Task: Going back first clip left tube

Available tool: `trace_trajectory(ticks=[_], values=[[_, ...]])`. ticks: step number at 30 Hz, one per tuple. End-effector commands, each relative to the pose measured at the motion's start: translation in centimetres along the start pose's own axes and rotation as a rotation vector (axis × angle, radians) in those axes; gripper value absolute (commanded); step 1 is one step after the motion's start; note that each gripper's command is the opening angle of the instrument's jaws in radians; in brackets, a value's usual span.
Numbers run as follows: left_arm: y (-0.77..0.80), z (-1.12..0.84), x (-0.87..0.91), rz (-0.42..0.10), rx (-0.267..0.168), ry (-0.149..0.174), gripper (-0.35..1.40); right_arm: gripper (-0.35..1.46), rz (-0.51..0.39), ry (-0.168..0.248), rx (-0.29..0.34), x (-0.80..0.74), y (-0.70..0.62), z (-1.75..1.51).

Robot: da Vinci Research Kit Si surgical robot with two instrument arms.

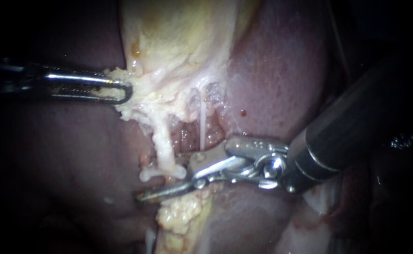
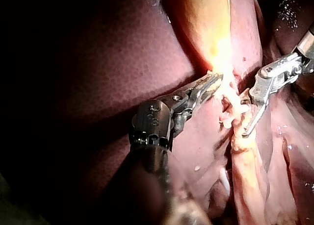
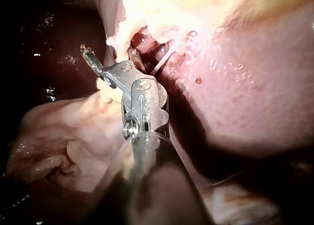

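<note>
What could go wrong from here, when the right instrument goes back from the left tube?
1. The right instrument has open jaws, the lower one close to the left tube; it might hook the tube.
2. The thin white tube is stretched close to the upper jaw and could tear.
3. The left instrument, shut on pale tissue, might slip.

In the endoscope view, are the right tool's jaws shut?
No, the right tool shows a wide gap between its two jaws, which spread apart near the tubes.
</note>
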Motion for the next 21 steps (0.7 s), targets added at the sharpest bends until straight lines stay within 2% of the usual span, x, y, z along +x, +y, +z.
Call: trace_trajectory(ticks=[1, 4, 8, 15, 21], values=[[0.00, 0.00, 0.00, 0.000, 0.000, 0.000, -0.35, 0.50, -0.010, 0.003, -0.008, -0.01, 0.03, -0.01], [0.00, 0.00, 0.00, 0.000, 0.000, 0.000, -0.35, 0.50, -0.039, 0.007, -0.029, -0.04, 0.09, -0.08], [0.00, 0.00, 0.00, 0.000, 0.000, 0.000, -0.35, 0.50, -0.068, 0.007, -0.034, -0.06, 0.11, -0.16], [0.00, -0.01, -0.01, 0.001, 0.000, -0.001, -0.35, 0.50, -0.117, 0.005, -0.027, -0.10, 0.08, -0.27], [-0.01, -0.03, -0.02, 0.002, -0.001, -0.001, -0.35, 0.50, -0.162, 0.002, -0.012, -0.17, -0.02, -0.51]])
